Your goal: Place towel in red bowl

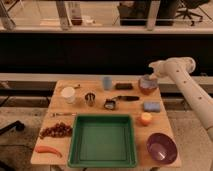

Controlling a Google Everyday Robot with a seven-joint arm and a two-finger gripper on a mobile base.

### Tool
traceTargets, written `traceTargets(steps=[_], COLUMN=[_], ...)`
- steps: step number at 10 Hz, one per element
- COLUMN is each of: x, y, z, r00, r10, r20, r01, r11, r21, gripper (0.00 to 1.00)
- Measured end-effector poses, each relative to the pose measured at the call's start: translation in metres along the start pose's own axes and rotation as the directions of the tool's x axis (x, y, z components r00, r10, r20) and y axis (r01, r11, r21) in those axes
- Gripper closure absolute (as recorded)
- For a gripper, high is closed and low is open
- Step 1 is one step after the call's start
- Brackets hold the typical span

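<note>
The red bowl (147, 89) stands at the back right of the wooden table (62, 150). A greyish bundle that looks like the towel (146, 81) sits in or just above the bowl, and I cannot tell whether it rests in it. My gripper (148, 78) hangs from the white arm (176, 70), which reaches in from the right. The gripper is directly over the bowl, at the towel.
A green tray (103, 140) fills the front middle. A purple bowl (161, 148), an orange (145, 118) and a blue sponge (151, 106) lie along the right side. A blue cup (107, 83), a white cup (68, 94), a metal cup (90, 99) and a carrot (48, 149) lie further left.
</note>
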Motion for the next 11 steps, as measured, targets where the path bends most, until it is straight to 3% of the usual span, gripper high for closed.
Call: traceTargets(steps=[5,9,11], x=[-0.015,-0.043,-0.068], y=[-0.001,-0.009,-0.017], z=[-0.008,-0.009,0.003], r00=[0.999,0.996,0.991], r10=[-0.032,-0.079,-0.113], r20=[0.020,0.046,0.072], r01=[0.032,0.078,0.116], r11=[0.999,0.997,0.992], r21=[0.013,0.028,-0.043], gripper=[0.20,0.20,0.20])
